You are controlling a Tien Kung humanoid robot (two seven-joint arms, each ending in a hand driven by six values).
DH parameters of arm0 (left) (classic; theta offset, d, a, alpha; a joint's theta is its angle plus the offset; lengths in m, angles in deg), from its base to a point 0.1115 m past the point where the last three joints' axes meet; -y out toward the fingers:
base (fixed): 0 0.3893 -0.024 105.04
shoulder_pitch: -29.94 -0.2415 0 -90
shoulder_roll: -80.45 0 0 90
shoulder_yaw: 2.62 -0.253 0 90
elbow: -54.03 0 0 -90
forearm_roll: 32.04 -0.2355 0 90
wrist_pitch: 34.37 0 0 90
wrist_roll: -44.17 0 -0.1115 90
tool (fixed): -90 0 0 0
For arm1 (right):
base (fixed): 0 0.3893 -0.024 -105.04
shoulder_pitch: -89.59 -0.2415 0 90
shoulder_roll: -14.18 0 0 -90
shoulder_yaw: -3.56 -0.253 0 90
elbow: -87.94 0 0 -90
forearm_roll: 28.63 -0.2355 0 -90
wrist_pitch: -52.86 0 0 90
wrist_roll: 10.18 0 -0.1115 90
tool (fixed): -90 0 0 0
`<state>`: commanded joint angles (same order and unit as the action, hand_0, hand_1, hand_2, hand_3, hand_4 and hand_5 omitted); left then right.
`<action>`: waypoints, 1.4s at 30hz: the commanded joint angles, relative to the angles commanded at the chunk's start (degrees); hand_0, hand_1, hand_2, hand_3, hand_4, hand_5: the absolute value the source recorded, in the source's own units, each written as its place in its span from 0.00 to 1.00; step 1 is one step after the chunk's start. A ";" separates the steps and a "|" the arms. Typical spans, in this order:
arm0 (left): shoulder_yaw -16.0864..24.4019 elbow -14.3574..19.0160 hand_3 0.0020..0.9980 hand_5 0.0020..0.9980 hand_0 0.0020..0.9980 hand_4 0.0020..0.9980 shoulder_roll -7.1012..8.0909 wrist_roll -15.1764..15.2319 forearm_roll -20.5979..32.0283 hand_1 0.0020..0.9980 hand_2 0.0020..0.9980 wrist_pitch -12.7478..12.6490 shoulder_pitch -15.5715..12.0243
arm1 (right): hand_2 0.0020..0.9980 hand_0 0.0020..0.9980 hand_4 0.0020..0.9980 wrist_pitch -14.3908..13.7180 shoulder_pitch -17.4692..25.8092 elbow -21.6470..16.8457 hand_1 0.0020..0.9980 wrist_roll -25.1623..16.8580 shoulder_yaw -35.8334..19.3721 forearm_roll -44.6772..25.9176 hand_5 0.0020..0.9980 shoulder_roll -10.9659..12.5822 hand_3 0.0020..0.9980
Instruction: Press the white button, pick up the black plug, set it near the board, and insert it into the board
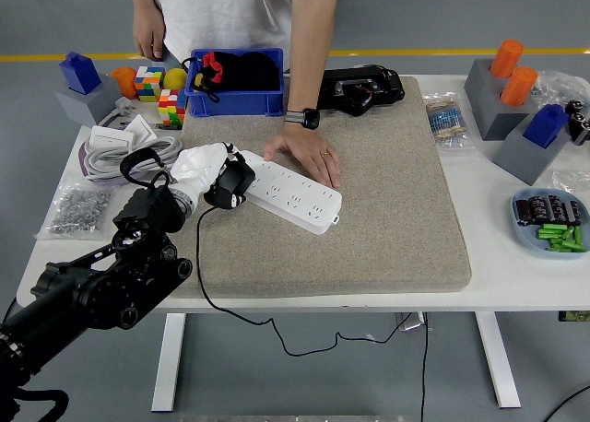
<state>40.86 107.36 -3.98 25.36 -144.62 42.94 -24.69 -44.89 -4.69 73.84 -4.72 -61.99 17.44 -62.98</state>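
- Black plug (230, 184) sits gripped in my left hand (205, 171), fingers curled around it, at the left end of the white board (290, 192) on the grey mat (369, 210).
- Its cable (221, 302) trails off the table's near edge.
- Beyond, a person's hand (306, 155) presses flat on the board.

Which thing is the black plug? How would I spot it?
Find the big beige mat on the white table. On its left part lies a long white power strip. The black plug is at the strip's left end, held in the robot's white left hand, with a thin black cord trailing off the table's front edge.
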 joint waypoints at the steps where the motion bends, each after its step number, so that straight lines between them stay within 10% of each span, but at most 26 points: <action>1: -0.04 0.09 0.58 0.00 0.11 0.63 -0.04 -0.21 -0.02 0.23 0.35 0.14 0.00 | 0.51 0.59 0.65 0.00 0.01 -0.01 0.50 -0.01 -0.04 0.01 0.33 -0.02 0.53; 42: -1.31 1.29 0.58 0.00 0.10 0.63 -0.41 -3.49 0.38 0.23 0.35 2.46 2.12 | 0.51 0.60 0.65 -0.06 -0.02 0.02 0.50 -0.03 -0.57 0.01 0.33 -0.03 0.53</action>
<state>39.54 108.65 -4.39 21.87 -144.23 45.40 -22.58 -44.95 -4.71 73.86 -4.75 -62.56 17.45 -63.01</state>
